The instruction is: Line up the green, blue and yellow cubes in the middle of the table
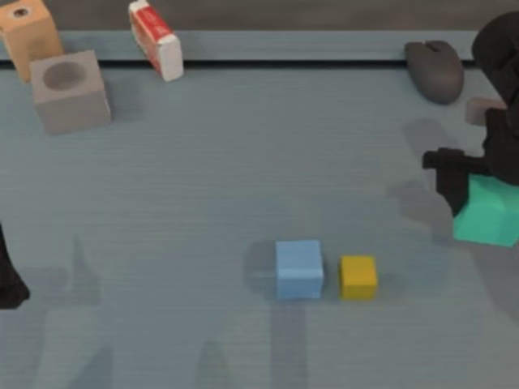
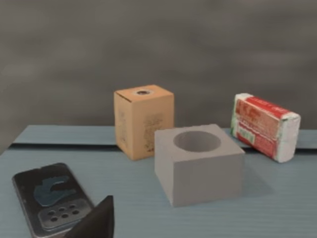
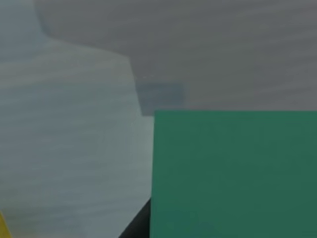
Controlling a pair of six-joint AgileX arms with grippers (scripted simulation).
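Note:
The light blue cube point(image 1: 298, 269) and the smaller yellow cube point(image 1: 358, 277) sit side by side, a small gap between them, near the middle of the table point(image 1: 203, 186), toward its front. At the right edge my right gripper point(image 1: 474, 190) is shut on the large green cube point(image 1: 489, 215), which casts a shadow to its left. In the right wrist view the green cube point(image 3: 233, 173) fills the lower right of the frame, with one dark fingertip point(image 3: 138, 229) against its side. My left gripper point(image 1: 6, 285) is parked at the left edge, open and holding nothing; one fingertip point(image 2: 100, 219) shows.
A grey block with a round hole point(image 1: 70, 91), a tan cardboard box point(image 1: 28, 32) and a red-and-white box point(image 1: 156, 39) stand at the back left. A dark mouse point(image 1: 435, 70) lies at the back right. A dark flat device point(image 2: 52, 201) lies near the left gripper.

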